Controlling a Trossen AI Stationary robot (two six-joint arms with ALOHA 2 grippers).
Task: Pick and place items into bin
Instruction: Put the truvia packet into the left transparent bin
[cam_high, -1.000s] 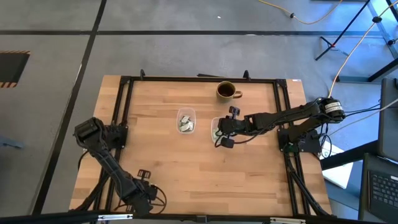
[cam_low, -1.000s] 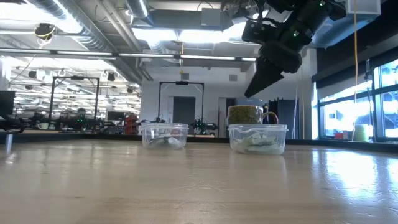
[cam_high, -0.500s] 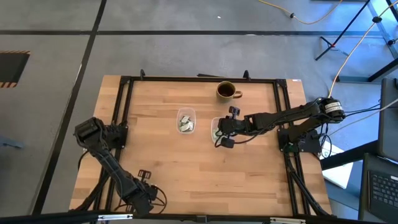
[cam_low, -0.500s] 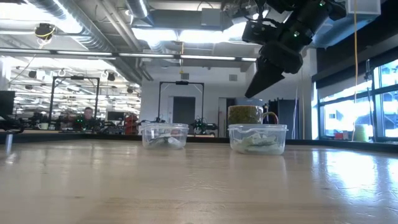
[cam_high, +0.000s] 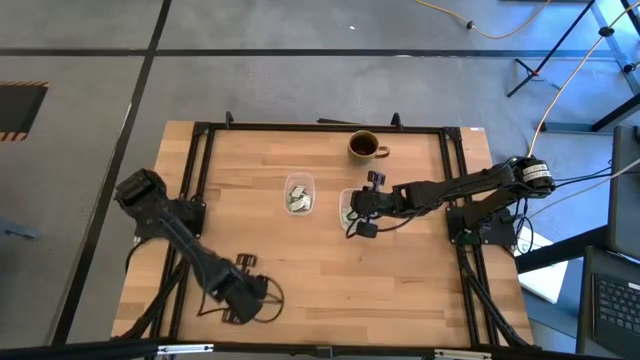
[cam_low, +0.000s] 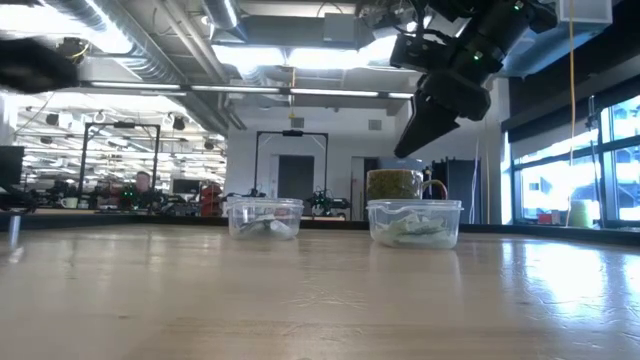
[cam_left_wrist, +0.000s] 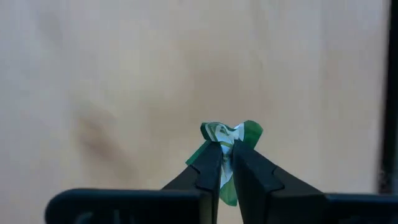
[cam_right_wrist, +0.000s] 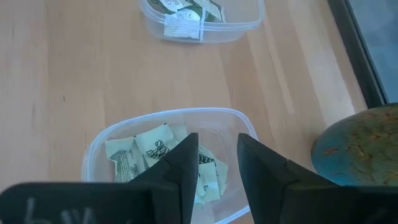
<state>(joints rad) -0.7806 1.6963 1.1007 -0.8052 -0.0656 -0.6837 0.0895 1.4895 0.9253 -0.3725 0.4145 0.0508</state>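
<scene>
My left gripper (cam_high: 245, 295) is near the table's near edge, left of centre, shut on one crumpled green and white packet (cam_left_wrist: 227, 135). My right gripper (cam_high: 352, 212) is open and empty, hanging above the right clear bin (cam_high: 345, 208). That bin holds several pale green and white packets (cam_right_wrist: 155, 155) lying on its floor. In the low view the right gripper (cam_low: 408, 143) points down, well above the bin's rim (cam_low: 415, 205). A second clear bin (cam_high: 300, 195), to the left of it, holds a few packets (cam_right_wrist: 186, 15). My left gripper pinches the packet between its two fingers, about its middle (cam_left_wrist: 226, 152). The fingers point down at the table. The packet's crumpled end (cam_left_wrist: 233, 130) sticks out past the fingertips, and it is lifted clear of the table.
A brown mug (cam_high: 365, 147) stands at the far side of the table, behind the right bin; it also shows in the right wrist view (cam_right_wrist: 360, 146). A black frame (cam_high: 195, 170) runs along the table's edges. Bare wood lies between the left gripper and the bins.
My left gripper, shut on the packet, has gone a little toward the table's right and far edges. Its arm now shows as a dark blur at the top left of the low view. My right arm has kept still.
</scene>
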